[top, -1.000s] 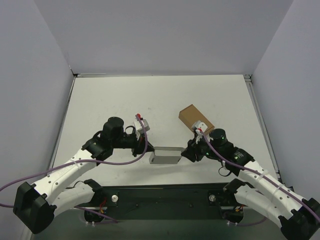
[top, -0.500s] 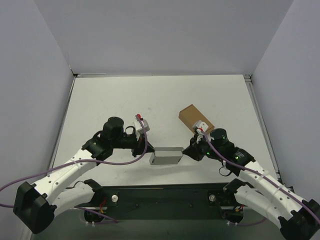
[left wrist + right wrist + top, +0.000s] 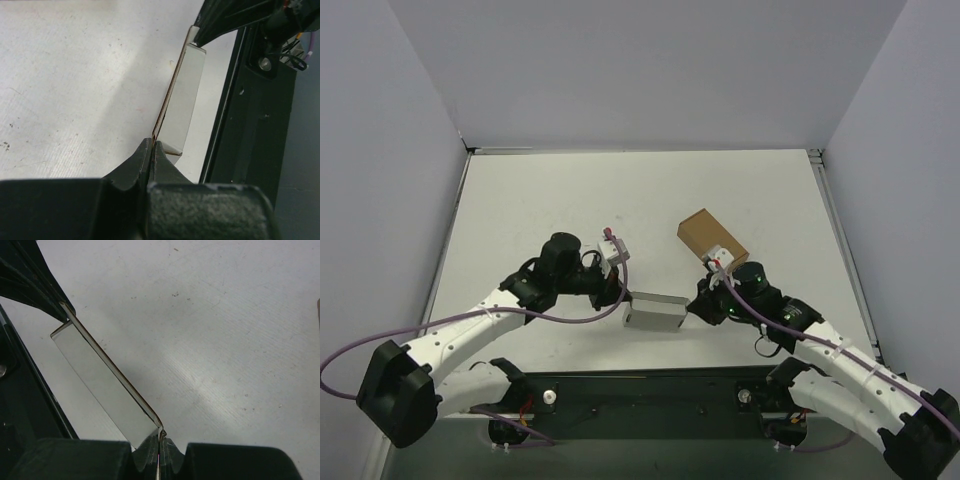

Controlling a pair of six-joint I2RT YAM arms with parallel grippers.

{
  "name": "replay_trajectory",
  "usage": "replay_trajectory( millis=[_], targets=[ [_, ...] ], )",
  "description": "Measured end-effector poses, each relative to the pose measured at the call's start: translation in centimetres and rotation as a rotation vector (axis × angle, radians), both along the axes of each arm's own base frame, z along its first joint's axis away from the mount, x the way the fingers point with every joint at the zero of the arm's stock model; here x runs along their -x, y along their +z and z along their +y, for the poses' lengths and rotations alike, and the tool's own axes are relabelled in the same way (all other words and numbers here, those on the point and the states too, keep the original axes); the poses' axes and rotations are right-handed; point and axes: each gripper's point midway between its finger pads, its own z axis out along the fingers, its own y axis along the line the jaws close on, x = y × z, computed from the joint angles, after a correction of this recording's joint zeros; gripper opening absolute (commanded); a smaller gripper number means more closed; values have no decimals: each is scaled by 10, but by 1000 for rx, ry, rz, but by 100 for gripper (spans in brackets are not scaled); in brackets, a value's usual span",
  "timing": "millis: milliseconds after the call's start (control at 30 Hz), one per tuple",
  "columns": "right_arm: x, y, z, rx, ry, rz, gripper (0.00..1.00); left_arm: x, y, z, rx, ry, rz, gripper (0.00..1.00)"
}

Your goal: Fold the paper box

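We found the paper box point(image 3: 655, 314) low over the table point(image 3: 570, 200) near its 6 o'clock edge. Its long axis ran 9 to 3 o'clock in the top view. The left end effector point(image 3: 624, 299) was clamped on its 9 o'clock end, the right end effector point(image 3: 691, 307) on its 3 o'clock end, so neither arm was nearer. The blank appeared grey-white, thin and partly creased lengthwise.

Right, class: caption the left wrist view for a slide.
Left gripper pinches the near end of the paper box; right gripper grips the far end.
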Motion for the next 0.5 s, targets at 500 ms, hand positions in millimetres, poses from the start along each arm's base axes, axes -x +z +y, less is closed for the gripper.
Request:
replay_trajectory(
  millis=[500],
  targets=[
    [4, -24, 5, 117, -181, -72, 0, -41, -36, -4, -127, 144, -52, 0]
  ],
)
